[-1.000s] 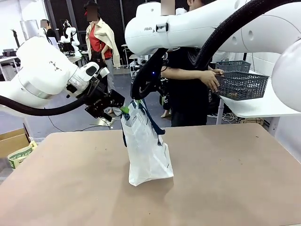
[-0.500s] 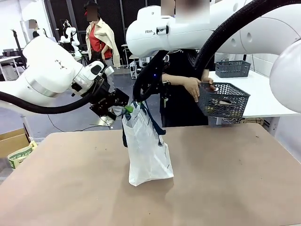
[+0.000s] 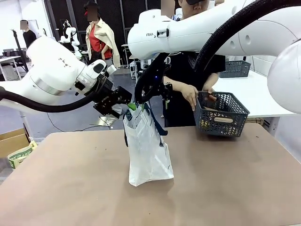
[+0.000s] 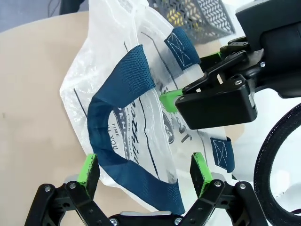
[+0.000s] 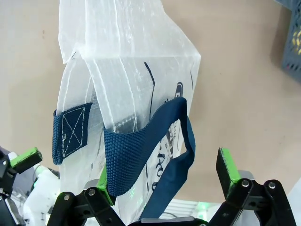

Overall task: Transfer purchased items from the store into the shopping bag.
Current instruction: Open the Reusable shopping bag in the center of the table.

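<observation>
The shopping bag (image 3: 148,150), translucent white with navy handles, stands upright at the table's middle. My left gripper (image 3: 123,104) is at the bag's top left and my right gripper (image 3: 141,100) at its top right. In the left wrist view my left gripper (image 4: 144,172) is open, with a navy handle (image 4: 117,117) looping between its fingers. My right gripper (image 5: 167,176) is open too, and the other handle (image 5: 146,141) hangs over one finger. A person's hands hold the store (image 3: 221,113), a dark grey mesh basket, above the table's far right edge. It holds items.
A second grey basket (image 3: 233,68) sits on the white side table (image 3: 256,101) at the back right. A cardboard box (image 3: 13,141) stands on the floor at the left. The tan tabletop (image 3: 225,188) is bare around the bag.
The person has carried the basket from the side table down and left to the table's far edge. My left gripper has shifted slightly right toward the bag's mouth.
</observation>
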